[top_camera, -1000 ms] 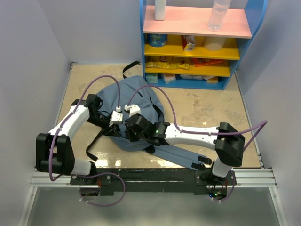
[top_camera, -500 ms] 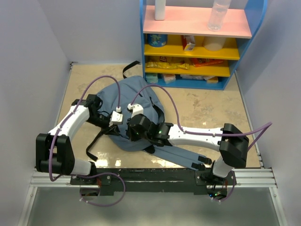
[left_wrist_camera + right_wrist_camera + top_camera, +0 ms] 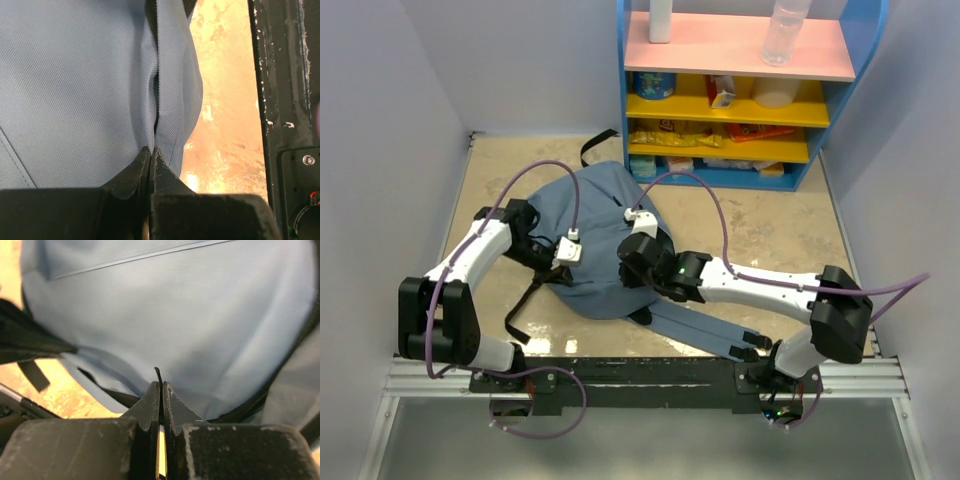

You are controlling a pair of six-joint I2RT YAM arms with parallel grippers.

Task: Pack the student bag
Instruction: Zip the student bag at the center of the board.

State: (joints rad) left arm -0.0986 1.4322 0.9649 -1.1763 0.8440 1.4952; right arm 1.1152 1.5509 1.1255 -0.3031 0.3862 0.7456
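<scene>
The table [image 3: 770, 230] has a sand-coloured top. At its far side, to the right, stands a blue shelf unit [image 3: 866, 40] with pink and yellow boards that carry bottles and packets.

The student bag [image 3: 590, 200] lies flat on the table, left of the middle and nearer than the shelf unit. It is between the two arms. Its padded shoulder straps [image 3: 705, 330] run from it toward the near right. One black webbing strap [image 3: 598, 143] lies at its far side.

The left gripper [image 3: 151, 150] is at the near left edge of the bag. Its jaws are clenched on a fold of the grey-blue fabric, which goes down between the tips.

The right gripper [image 3: 161, 385] is at the near right part of the bag. Its jaws are pressed together on a thin black strip [image 3: 157, 372] which stands out above the tips. I cannot tell if it is a zipper pull or webbing.
</scene>
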